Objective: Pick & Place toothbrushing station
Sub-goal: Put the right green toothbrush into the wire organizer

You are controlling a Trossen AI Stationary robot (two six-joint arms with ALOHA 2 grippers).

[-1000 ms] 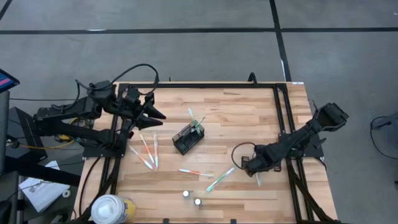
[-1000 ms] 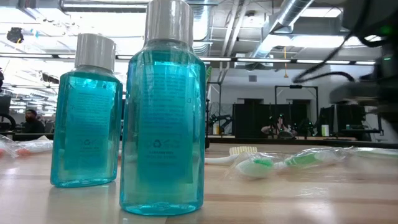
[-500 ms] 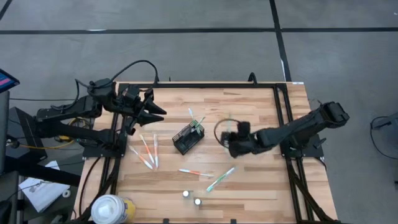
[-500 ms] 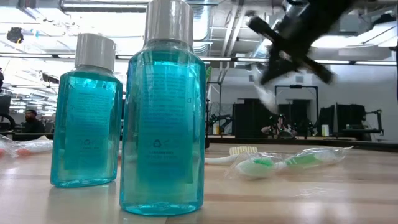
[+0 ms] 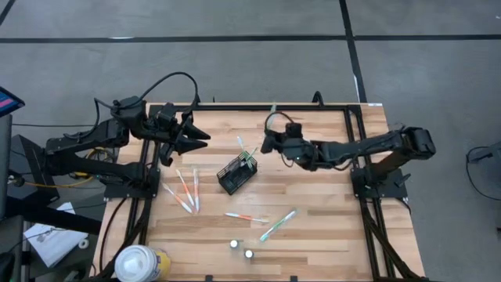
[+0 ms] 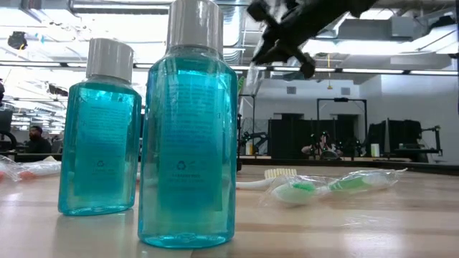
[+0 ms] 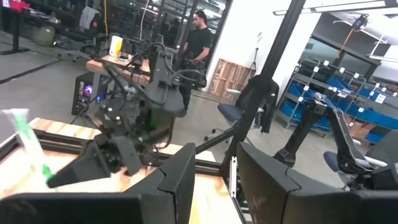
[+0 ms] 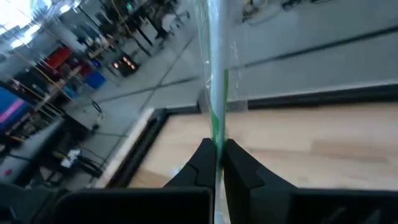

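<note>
One green-and-white toothbrush [image 8: 214, 87] is pinched between the closed fingers of the right gripper [image 5: 268, 142], its long axis sticking out past the fingertips toward the table's far edge. The black wire-mesh holder [image 5: 237, 174] sits near the table's middle, just beside and nearer the front than that gripper, so the carrying arm is the closer one. As I judge it, the brush must swing back over the holder and tip upright before release. The left gripper [image 5: 197, 135] waits partly open above the table's far left corner.
</note>
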